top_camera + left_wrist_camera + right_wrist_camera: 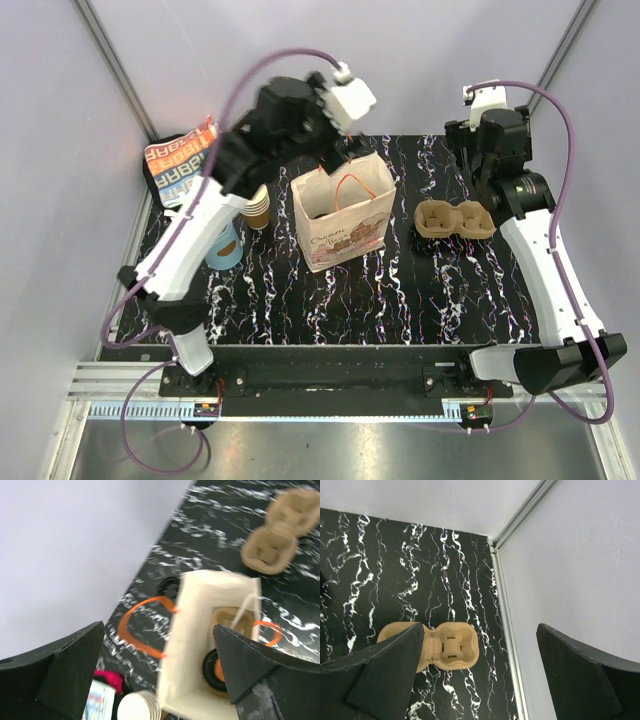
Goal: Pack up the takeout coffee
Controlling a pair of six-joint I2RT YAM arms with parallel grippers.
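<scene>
- The coffee cup [210, 662] is seen standing inside the paper bag [185, 645], toward one end of it. Only part of its black lid is shown past the finger. The main step is judged done.
- The left gripper [159, 630] is held above the bag's mouth, with its fingers spread wide and nothing between them.
- The right gripper [480, 627] is likewise spread and empty, and is held well above the cardboard cup tray [440, 647].
- Inside the bag a tan cardboard shape [232, 620] is seen beside the cup; what it is cannot be told.
- The cup tray on the table is seen with both holes unfilled.
- The stack of paper cups [258, 207] and the blue cup [225, 248] are found on the table to the left of the bag, outside it.
- Little is judged to be left: the left arm is to be drawn clear of the orange handles [123, 625], and the bag is to be kept upright.
</scene>
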